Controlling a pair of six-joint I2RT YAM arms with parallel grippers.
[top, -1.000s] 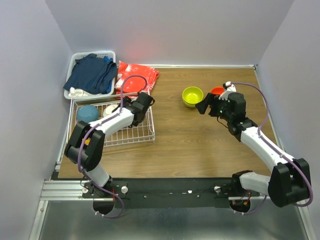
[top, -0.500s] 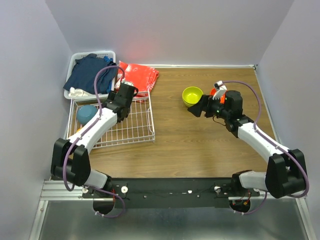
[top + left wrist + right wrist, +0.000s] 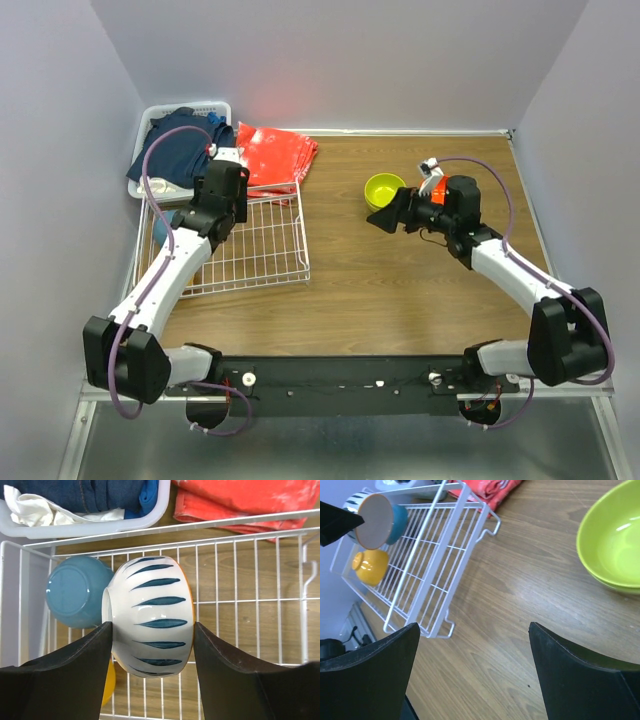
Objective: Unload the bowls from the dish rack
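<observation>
Bowl in hand: the white ribbed bowl (image 3: 155, 600), blue-striped on its outside, is turned on its side and clamped between the two fingers (image 3: 75, 665) of the left tool (image 3: 152, 630). It hangs above the far-left part of the dish rack (image 3: 262, 250), clear of the wires. One finger seems to bear on the foot end and the other on the mouth end, so the grip runs along the bowl's height, not across a wall.

It looks like glazed ceramic: rigid, fairly light for its size, slick and breakable. That smooth curve could slide out of a shallow pinch, though the ribs may give the pads some bite. A firmer hold, I judge, would be one finger inside and one outside the rim.

Beneath it the blue bowl (image 3: 75, 590) sits upside down in the rack's far-left corner, with the yellow-orange bowl (image 3: 369, 566) just beside it toward the near side.

Out on the counter (image 3: 400, 290), well apart from the rack, lime green bowls (image 3: 615, 540) are nested together. The right tool (image 3: 473, 630) hovers near them with jaws spread wide and nothing between them.

Behind the rack lie a basket (image 3: 160, 125) of dark clothes and a red cloth (image 3: 275, 150).
</observation>
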